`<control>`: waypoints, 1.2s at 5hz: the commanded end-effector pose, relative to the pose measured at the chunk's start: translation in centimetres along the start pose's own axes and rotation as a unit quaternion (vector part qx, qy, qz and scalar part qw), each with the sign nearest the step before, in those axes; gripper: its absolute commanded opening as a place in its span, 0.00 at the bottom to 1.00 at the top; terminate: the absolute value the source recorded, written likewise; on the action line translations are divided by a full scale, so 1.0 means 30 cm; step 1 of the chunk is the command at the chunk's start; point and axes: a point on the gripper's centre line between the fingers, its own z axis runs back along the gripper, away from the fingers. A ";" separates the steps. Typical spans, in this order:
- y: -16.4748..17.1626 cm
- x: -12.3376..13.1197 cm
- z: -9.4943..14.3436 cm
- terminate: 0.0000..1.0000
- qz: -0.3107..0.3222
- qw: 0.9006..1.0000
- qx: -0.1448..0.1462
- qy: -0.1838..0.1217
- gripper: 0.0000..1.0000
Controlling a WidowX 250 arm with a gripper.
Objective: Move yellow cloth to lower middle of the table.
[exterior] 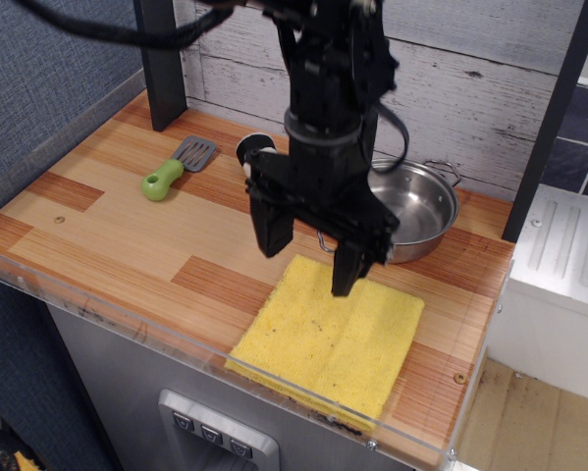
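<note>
We see the tool spread wide apart and empty above the far edge of the yellow cloth. Its right finger seems to hover over the cloth, though contact is unclear.

Steel pan crowds the yellow cloth's far edge.

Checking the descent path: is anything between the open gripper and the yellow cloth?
Nothing. In the only view, the gripper hangs open over the yellow cloth's rear edge, with only air between.
</note>
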 end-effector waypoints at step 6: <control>0.102 -0.100 -0.268 0.00 0.094 0.995 0.021 0.006 1.00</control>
